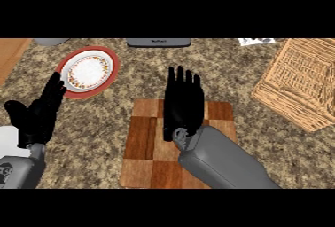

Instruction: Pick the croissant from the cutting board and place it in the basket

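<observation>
A wooden cutting board of light and dark squares lies at the middle of the granite counter. My right hand hovers flat over the board's far half, fingers straight and pointing away from me, open. The croissant does not show; the hand and forearm cover that part of the board. A woven wicker basket sits at the right, tilted, apart from the board. My left hand rests open at the left edge, fingers up.
A white plate with a floral rim on a red underplate lies at the far left. A grey appliance stands at the back edge, a grey object at the back left.
</observation>
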Controlling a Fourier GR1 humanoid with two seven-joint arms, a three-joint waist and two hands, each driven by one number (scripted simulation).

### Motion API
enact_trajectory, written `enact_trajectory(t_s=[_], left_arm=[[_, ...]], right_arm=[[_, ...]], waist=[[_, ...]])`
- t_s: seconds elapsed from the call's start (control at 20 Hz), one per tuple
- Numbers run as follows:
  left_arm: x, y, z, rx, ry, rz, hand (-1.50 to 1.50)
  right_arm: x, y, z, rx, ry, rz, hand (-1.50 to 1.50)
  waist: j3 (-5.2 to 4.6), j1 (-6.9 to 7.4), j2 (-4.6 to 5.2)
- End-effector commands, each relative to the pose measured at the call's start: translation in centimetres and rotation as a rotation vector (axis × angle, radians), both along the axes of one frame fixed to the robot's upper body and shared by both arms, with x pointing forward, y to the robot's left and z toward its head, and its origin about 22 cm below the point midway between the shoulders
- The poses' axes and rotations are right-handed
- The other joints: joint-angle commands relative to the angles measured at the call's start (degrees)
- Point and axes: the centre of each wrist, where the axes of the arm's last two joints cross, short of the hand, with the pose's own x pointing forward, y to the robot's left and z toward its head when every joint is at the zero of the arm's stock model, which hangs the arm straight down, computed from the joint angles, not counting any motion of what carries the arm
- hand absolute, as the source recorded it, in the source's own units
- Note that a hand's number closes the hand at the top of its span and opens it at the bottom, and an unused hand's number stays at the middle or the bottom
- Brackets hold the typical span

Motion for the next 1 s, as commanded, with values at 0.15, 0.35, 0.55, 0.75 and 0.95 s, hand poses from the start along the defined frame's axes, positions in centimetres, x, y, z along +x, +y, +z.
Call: enact_trajectory(t_s=[0.15, 0.35, 0.55, 0.75, 0.95], left_arm=[[-0.5, 0.1, -0.4, -0.009, -0.002, -0.017, 0.00], [0.2, 0.1, -0.6, 0.007, -0.010, -0.012, 0.00], [0.9, -1.0, 2.2, 0.006, -0.022, 0.001, 0.00], [-0.3, 0.2, 1.0, -0.007, -0.006, -0.001, 0.00], [0.3, -0.1, 1.2, -0.004, -0.035, 0.000, 0.00]], right_arm=[[-3.3, 1.5, 3.4, -0.017, 0.064, -0.130, -1.50], [-3.0, 1.4, 1.9, 0.036, 0.011, -0.127, -1.50], [-3.6, 0.4, -1.8, 0.049, 0.036, -0.113, -1.50], [-2.9, -1.7, -1.9, 0.055, 0.032, -0.107, -1.50], [-5.1, -1.7, -6.0, 0.056, 0.013, -0.071, -1.50]], waist=[[0.11, 0.66, 0.57], [0.13, 0.53, 0.92], [0.20, 0.47, 0.87], [0.18, 0.29, 0.88], [0.18, 0.11, 0.93]])
